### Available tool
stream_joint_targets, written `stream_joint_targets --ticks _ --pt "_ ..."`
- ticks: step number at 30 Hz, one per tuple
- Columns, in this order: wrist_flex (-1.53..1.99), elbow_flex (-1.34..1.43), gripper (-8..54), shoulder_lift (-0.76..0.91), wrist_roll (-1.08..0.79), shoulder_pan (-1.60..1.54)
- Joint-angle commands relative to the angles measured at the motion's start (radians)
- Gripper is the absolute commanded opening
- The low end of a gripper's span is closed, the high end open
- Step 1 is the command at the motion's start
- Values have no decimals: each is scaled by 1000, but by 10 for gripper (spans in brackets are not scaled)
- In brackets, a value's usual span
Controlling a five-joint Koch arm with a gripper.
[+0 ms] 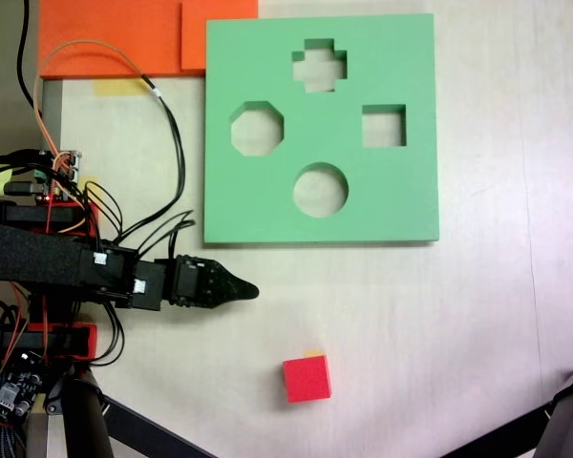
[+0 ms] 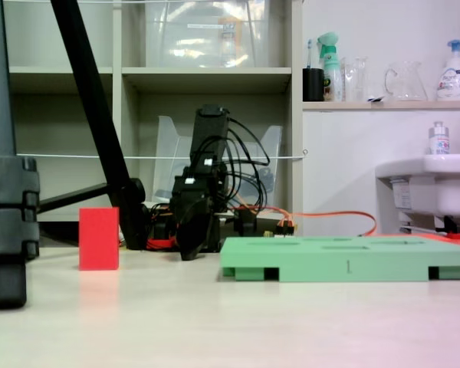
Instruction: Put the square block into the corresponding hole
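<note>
Gripper [image 1: 251, 290] reaching in from the tabletop's left edge in a fixed view, jaws lying together into one dark point, holding nothing. Sitting low near the surface in a fixed view [image 2: 190, 249]; can't tell any gap there. Square block [image 1: 307, 379] resting alone on the tabletop [image 1: 477, 324] toward the bottom edge, well apart from the gripper tip; standing upright at left in a fixed view [image 2: 99, 238]. Green board [image 1: 401, 205] lying flat toward the top edge, square hole [image 1: 383, 127] near its right side, nothing sitting in it. Orange slabs [image 1: 115, 38] lying at the top left corner.
</note>
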Motion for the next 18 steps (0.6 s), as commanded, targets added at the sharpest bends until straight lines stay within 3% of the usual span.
stream_joint_targets --ticks 1,7,13,18 --pt "40 71 339 78 15 18" --pt "40 71 337 78 51 28" --pt "38 46 312 78 480 81" --pt "110 -137 295 78 735 158"
